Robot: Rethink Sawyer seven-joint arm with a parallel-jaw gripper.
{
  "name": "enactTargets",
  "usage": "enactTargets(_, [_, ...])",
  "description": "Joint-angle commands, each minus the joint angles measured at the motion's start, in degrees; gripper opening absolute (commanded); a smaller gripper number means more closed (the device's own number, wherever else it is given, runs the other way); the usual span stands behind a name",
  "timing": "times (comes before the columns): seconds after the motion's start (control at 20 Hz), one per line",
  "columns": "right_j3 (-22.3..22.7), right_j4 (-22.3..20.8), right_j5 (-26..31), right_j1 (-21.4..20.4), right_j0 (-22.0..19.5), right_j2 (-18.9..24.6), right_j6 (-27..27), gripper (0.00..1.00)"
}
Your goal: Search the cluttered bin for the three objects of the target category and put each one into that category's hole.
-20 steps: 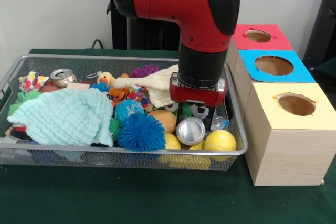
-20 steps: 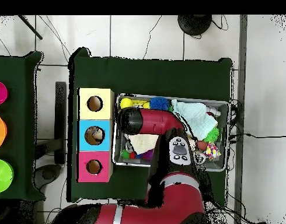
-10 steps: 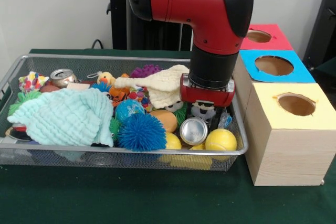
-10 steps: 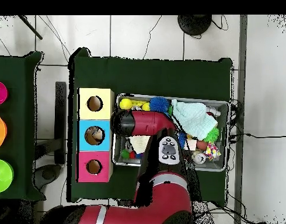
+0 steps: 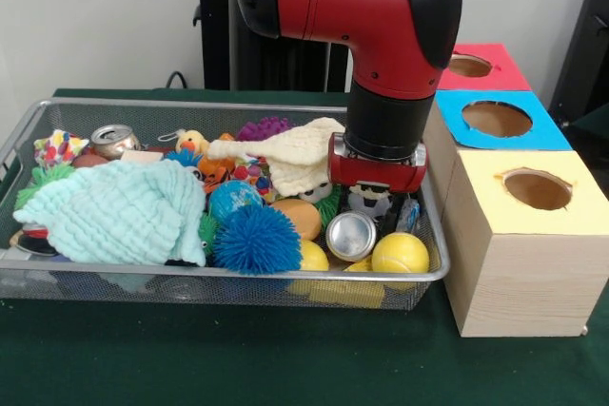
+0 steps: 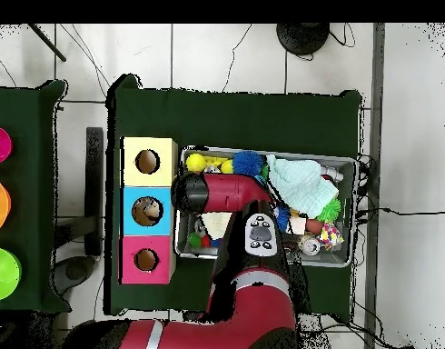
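I cannot tell how the jaws of my gripper [image 5: 379,208] stand above the light, slippery, dent-prone silver can [image 5: 349,236] near the wire bin's [image 5: 219,278] right edge, so I would grip across its round wall.

Two cans [image 5: 350,236] [image 5: 114,140], two cloths [image 5: 119,211] [image 5: 285,159], two yellow balls [image 5: 400,254] [image 5: 311,257], three boxes [image 5: 519,244] [image 5: 495,121] [image 5: 471,66], one bin [image 5: 57,278].

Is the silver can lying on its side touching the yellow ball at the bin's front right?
Apart. In the front view a narrow dark gap separates the silver can from the yellow ball. The overhead view shows both beside the arm.
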Motion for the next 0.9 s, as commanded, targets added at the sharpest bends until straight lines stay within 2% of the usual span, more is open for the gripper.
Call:
enactTargets(0.05, [2.03,2.37,-5.53,3.77,0.59,7.41,9.09,1.0])
enactTargets(0.35, [4.21,3.97,-5.45,2.6,0.51,9.77,9.9,1.0])
enactTargets(0.7, [5.92,7.87,-6.01,0.95,5.09,9.14,15.6,1.0])
enactTargets(0.9, [5.8,9.94,-6.67,1.25,6.95,8.29,16.98,1.0])
